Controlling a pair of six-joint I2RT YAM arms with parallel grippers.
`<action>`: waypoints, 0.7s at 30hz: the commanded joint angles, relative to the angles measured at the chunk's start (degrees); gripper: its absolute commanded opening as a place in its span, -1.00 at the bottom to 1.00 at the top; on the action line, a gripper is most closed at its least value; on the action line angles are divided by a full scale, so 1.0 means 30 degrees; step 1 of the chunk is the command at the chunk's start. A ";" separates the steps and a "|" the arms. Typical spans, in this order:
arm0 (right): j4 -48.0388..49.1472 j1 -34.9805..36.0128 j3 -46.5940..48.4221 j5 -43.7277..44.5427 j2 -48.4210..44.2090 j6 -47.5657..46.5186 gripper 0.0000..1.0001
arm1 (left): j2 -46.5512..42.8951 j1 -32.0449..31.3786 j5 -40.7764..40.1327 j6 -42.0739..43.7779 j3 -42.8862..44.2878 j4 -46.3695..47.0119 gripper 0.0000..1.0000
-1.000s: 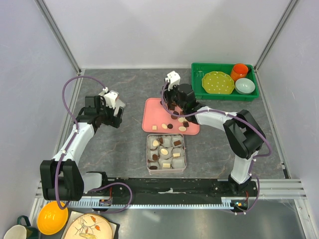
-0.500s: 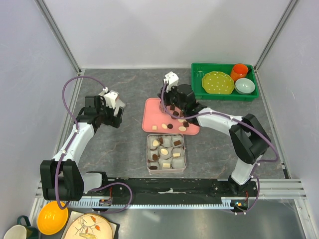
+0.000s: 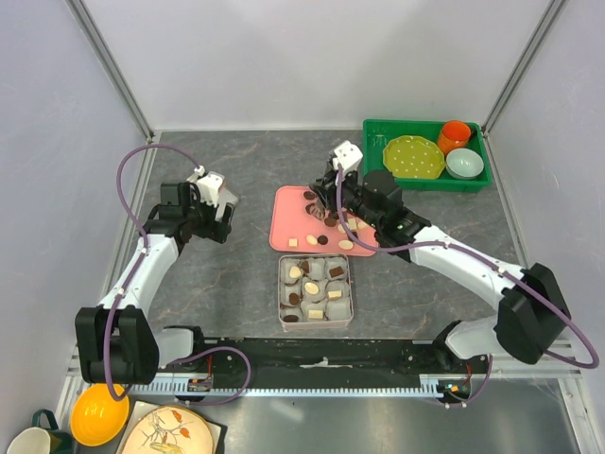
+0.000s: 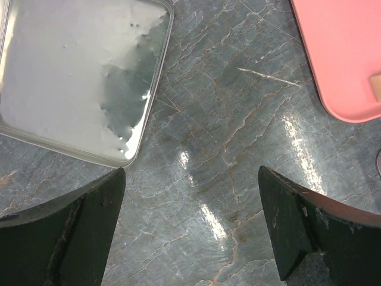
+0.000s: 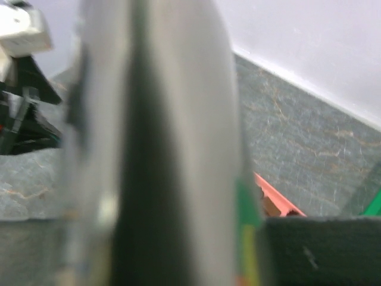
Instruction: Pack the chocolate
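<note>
Several dark and cream pieces of chocolate (image 3: pixel 322 240) lie loose on a pink tray (image 3: pixel 288 218). More pieces sit in white paper cups inside a square tin (image 3: pixel 280 284) just in front of it. My right gripper (image 3: pixel 327 205) hangs over the back of the tray high above the pieces. The right wrist view is blurred, with a grey and dark upright shape filling it, a dark finger (image 5: pixel 321 250) low at the right and a strip of pink tray (image 5: pixel 275 195) behind, so its jaws cannot be read. My left gripper (image 4: pixel 190 220) stands open over bare table, left of the tray (image 4: pixel 345 53).
A shiny tin lid (image 4: pixel 71 77) lies flat on the table beside the left gripper. A green bin (image 3: pixel 376 175) at the back right holds a yellow plate (image 3: pixel 413 156), an orange cup (image 3: pixel 455 135) and a pale bowl (image 3: pixel 464 163). Grey walls close in both sides.
The right arm's elbow has swung far out to the right and its wrist has turned, the gripper rising over the tray. The left arm has stayed put.
</note>
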 commanded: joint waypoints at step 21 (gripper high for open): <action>0.3900 -0.0080 0.3033 0.3506 0.7399 -0.0089 0.00 | -0.0518 -0.0021 -0.0019 0.0461 -0.0103 0.0316 0.99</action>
